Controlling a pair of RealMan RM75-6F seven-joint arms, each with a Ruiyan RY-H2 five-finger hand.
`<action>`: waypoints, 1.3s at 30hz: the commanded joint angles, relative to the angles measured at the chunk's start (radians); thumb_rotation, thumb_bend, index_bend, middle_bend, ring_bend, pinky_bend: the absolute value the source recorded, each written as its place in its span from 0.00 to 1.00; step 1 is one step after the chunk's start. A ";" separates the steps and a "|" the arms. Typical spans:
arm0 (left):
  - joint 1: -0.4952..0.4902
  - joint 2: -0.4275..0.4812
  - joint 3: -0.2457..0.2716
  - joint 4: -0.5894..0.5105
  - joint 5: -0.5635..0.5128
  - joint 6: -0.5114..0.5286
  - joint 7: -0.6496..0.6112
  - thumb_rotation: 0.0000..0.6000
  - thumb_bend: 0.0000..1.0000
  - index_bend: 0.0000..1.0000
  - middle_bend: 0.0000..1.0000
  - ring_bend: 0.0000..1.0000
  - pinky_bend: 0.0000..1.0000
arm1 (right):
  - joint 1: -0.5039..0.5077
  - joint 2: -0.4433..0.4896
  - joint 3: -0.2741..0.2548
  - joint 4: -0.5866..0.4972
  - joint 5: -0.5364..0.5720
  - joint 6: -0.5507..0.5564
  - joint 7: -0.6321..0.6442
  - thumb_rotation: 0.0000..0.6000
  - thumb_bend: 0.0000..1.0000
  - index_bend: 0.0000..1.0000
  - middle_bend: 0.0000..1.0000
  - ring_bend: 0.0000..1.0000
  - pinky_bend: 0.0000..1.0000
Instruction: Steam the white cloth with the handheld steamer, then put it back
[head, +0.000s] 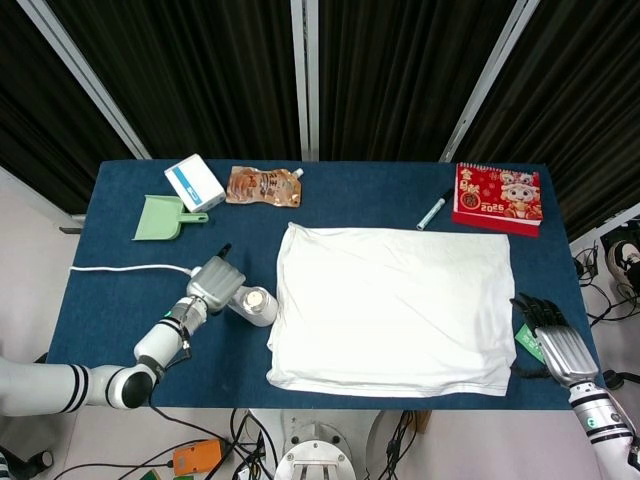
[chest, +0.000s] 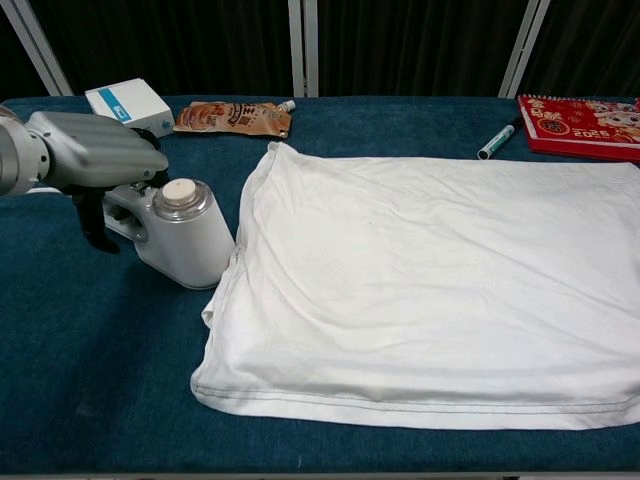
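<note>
1. Left hand (chest: 95, 150) sits over the handle of the white plastic handheld steamer (chest: 178, 233), fingers curled down around it. Reads as grasping; full closure can't be confirmed.
2. Steamer stands on the blue table (head: 110, 310), touching the left edge of the flat white cloth (head: 395, 305).
3. Step, my read: pickup, no steaming yet. Next: firm grip, lift, carry over the cloth.
4. Right hand (head: 552, 342) idles at the table's right edge, released, nothing held.
5. Count: one steamer, one cloth, two hands.
</note>
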 joint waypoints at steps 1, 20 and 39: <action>-0.010 0.000 0.008 -0.001 -0.014 -0.009 -0.009 1.00 0.12 0.55 0.63 0.49 0.00 | 0.000 -0.001 0.000 0.003 0.001 0.000 0.002 1.00 0.05 0.00 0.02 0.00 0.06; -0.040 0.082 0.036 -0.034 -0.054 -0.046 -0.150 1.00 0.52 0.71 0.83 0.67 0.34 | 0.001 -0.004 -0.002 0.014 -0.002 -0.002 0.015 1.00 0.05 0.00 0.02 0.00 0.06; 0.005 0.253 -0.096 -0.054 0.091 -0.268 -0.608 1.00 0.73 0.76 0.93 0.76 0.65 | 0.049 -0.001 -0.015 -0.042 -0.030 -0.066 -0.060 1.00 0.05 0.00 0.04 0.02 0.10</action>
